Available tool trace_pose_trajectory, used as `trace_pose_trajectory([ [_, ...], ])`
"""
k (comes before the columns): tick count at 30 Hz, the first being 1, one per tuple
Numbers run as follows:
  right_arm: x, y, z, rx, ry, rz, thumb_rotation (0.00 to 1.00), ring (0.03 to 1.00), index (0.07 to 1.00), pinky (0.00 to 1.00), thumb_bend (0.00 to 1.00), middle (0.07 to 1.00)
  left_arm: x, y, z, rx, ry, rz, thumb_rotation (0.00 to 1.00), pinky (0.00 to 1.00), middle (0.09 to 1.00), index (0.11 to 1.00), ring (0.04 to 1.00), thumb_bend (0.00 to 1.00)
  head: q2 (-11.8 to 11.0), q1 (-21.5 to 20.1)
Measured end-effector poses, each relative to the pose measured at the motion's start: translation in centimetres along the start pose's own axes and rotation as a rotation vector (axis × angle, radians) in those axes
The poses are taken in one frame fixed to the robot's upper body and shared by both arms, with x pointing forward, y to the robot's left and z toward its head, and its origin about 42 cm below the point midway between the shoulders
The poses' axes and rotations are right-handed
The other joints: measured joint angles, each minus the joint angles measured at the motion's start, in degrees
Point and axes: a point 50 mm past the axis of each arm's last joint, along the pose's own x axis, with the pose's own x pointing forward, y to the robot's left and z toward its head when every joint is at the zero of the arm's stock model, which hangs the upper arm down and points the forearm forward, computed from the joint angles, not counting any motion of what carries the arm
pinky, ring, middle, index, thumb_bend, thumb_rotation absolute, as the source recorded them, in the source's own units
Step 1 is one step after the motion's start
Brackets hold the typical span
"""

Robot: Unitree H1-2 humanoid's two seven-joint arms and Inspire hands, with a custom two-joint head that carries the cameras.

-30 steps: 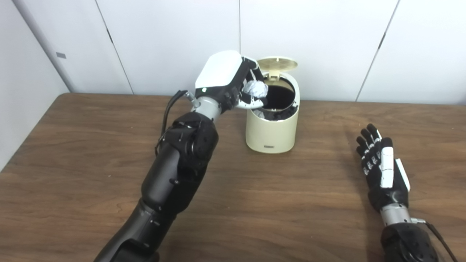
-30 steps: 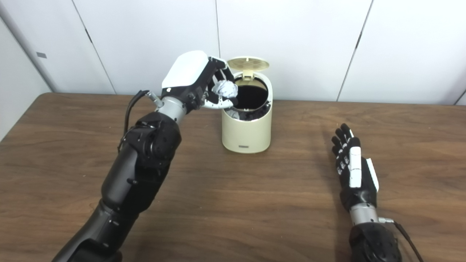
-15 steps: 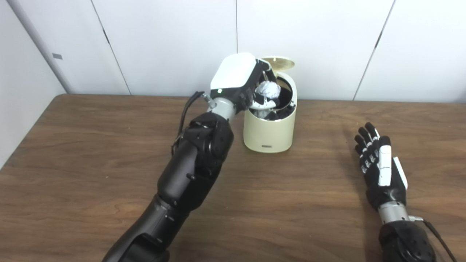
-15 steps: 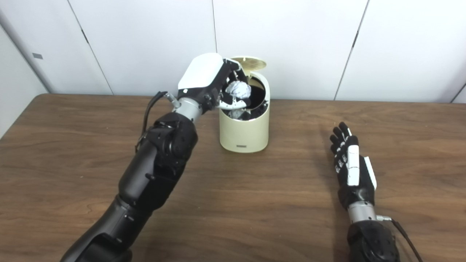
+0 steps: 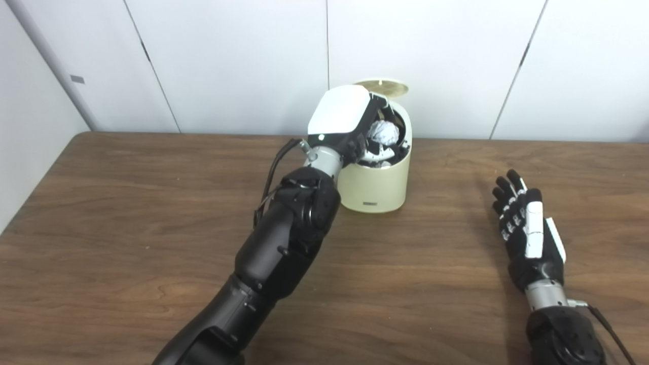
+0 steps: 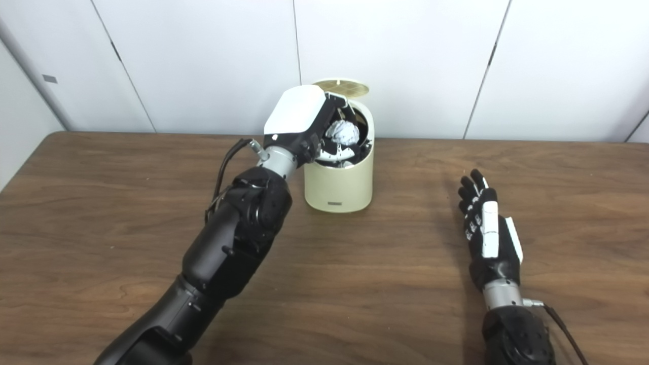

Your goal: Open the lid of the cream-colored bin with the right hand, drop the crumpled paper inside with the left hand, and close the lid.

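The left hand (image 5: 350, 121) is raised over the open mouth of the bin (image 5: 377, 177), its white back turned up and toward the camera. Its fingers are curled around the paper (image 5: 383, 134), a crumpled white ball held just beyond the palm and directly above the dark opening, at about rim level. Behind the hand, the lid (image 5: 381, 87) stands tipped back on its hinge at the far edge of the bin. The bin itself sits below and just past the left wrist, near the back of the worktop (image 5: 127, 213).

The right hand (image 5: 530, 233) lies on the worktop well to the right of the bin, on its edge, thumb side up, with its fingers stretched out and slightly apart, pointing away from the robot. It holds nothing and touches neither bin nor lid.
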Motion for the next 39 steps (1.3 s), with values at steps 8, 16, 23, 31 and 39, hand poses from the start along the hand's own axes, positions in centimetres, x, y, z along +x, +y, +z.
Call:
trace_pose_trajectory([
  [8, 0.0, -0.1, 0.0, -0.003, 0.0, -0.004, 1.0, 0.957, 0.974, 0.98, 0.58, 0.942, 0.0, -0.7, -0.3, 0.037, -0.025, 0.032, 0.0, 0.29, 0.539, 0.512, 0.408, 0.47, 0.17, 0.52],
  [16, 0.0, -0.1, 0.0, -0.003, 0.0, -0.003, 1.0, 0.957, 0.965, 0.97, 0.59, 0.926, 0.1, -1.2, -0.8, 0.082, -0.046, 0.074, 0.0, 0.3, 0.532, 0.498, 0.401, 0.47, 0.35, 0.61],
  [23, 0.0, -0.1, 0.0, -0.003, 0.0, -0.003, 1.0, 0.961, 0.959, 0.98, 0.6, 0.907, 0.1, -1.3, -1.0, 0.09, -0.042, 0.086, 0.0, 0.3, 0.54, 0.493, 0.408, 0.47, 0.53, 0.79],
  [31, 0.0, -0.1, 0.0, -0.004, 0.001, 0.0, 1.0, 0.959, 0.955, 0.98, 0.6, 0.899, 0.1, -1.3, -1.0, 0.101, -0.035, 0.088, 0.0, 0.32, 0.582, 0.483, 0.469, 0.47, 0.79, 1.14],
  [39, 0.0, -0.2, 0.0, -0.001, 0.001, 0.008, 1.0, 0.961, 0.958, 0.98, 0.6, 0.9, -0.1, -1.2, -0.8, 0.191, -0.02, 0.087, 0.0, 0.45, 0.558, 0.587, 0.566, 0.7, 1.05, 1.58],
])
